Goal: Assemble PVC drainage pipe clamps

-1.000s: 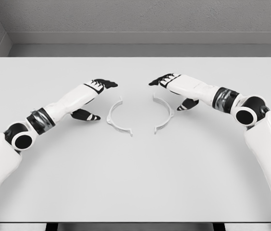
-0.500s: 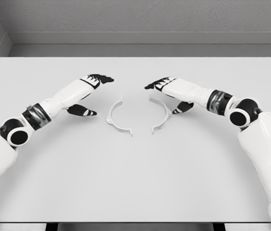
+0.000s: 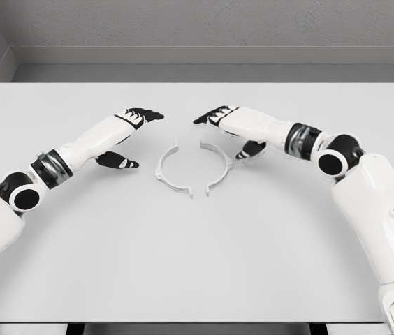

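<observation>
Mid-worktop (image 3: 197, 265): right hand (image 3: 226, 124), fingers relaxed, has pushed right half-clamp (image 3: 219, 162) leftward, nearly meeting left half-clamp (image 3: 168, 167); closure looks imminent. Left hand (image 3: 130, 132) relaxed, grasping nothing.

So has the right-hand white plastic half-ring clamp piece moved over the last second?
Yes. The right white plastic half-ring clamp piece has slid left, closing most of the gap to the left half-ring, which stayed put; the right robot hand moved with it.

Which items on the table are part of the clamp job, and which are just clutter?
Part of the job:
- left clamp half
- right clamp half
- left hand, open
- right hand, open

Just lying about:
- nothing else shows on the table
</observation>
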### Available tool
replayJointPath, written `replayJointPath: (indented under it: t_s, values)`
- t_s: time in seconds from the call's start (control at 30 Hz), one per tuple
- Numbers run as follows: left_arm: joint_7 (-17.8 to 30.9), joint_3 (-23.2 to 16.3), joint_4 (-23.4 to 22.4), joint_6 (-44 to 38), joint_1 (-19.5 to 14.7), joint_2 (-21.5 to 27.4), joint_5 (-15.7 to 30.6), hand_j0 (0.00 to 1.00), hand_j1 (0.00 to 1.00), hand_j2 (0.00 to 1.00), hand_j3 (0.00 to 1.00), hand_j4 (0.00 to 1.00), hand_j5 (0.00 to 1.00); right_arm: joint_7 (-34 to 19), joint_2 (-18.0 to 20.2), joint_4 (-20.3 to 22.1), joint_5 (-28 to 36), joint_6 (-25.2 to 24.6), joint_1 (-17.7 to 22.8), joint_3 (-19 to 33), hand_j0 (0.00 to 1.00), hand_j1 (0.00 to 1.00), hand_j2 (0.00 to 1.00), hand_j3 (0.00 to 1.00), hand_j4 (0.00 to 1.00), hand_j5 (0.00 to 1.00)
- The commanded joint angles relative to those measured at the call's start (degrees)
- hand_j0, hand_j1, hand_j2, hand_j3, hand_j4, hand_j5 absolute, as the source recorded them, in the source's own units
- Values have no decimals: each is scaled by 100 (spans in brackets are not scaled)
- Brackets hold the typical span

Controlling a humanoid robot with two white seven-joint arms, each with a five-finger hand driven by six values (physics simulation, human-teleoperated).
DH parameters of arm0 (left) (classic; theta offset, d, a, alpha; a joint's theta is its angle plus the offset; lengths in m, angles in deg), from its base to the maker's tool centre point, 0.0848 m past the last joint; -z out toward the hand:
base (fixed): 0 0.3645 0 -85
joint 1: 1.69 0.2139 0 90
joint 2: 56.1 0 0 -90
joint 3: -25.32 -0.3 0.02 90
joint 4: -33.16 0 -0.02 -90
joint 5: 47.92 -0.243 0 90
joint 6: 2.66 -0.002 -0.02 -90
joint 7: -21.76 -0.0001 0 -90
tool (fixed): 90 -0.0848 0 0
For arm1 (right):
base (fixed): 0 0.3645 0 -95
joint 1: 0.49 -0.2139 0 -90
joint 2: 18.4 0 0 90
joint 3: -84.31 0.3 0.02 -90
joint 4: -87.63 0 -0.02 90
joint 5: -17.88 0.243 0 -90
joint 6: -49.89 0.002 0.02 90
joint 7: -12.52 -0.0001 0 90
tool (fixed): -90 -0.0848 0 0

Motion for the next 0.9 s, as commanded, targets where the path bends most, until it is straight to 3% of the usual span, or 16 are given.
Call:
replayJointPath:
  t_s: [0.0,0.03,0.1,0.2,0.27,0.3,0.43,0.53,0.87]
  values:
    - [-3,-5,3,-2,0,2,39,100,100,100,100,100,100,2,291,15,92,-17,-17,164,100,100,100,100,100,100]
    - [-3,-5,3,-2,0,2,39,100,100,100,100,100,100,-7,441,103,135,18,-18,515,100,100,100,100,100,100]
    - [-3,-14,11,-2,0,2,39,100,100,100,100,100,100,-183,845,841,276,71,88,903,100,100,100,100,100,100]
    - [-3,-66,20,-2,9,-51,-23,100,100,100,100,100,100,-218,1724,1869,1383,302,966,1482,100,100,100,100,100,100]
    - [-3,-207,46,-2,61,-68,-23,100,100,100,100,100,100,-227,2058,2248,1849,302,1581,2212,100,100,100,100,100,100]
    - [-3,-286,90,-2,70,-77,-14,100,100,100,100,100,100,-227,2181,2406,1972,302,1819,2256,100,100,100,100,100,100]
    - [-3,-304,90,-2,70,-68,4,100,100,100,100,100,100,-227,2155,2450,1999,302,2487,2476,100,100,100,100,100,100]
    - [-3,-304,99,-2,70,-68,21,100,100,100,100,100,100,-236,2146,2072,1999,302,2496,2485,100,100,100,100,100,100]
    - [-3,-304,99,-2,26,-121,-31,100,100,100,100,100,100,-218,2111,2090,1999,302,2478,2441,100,100,100,100,100,100]
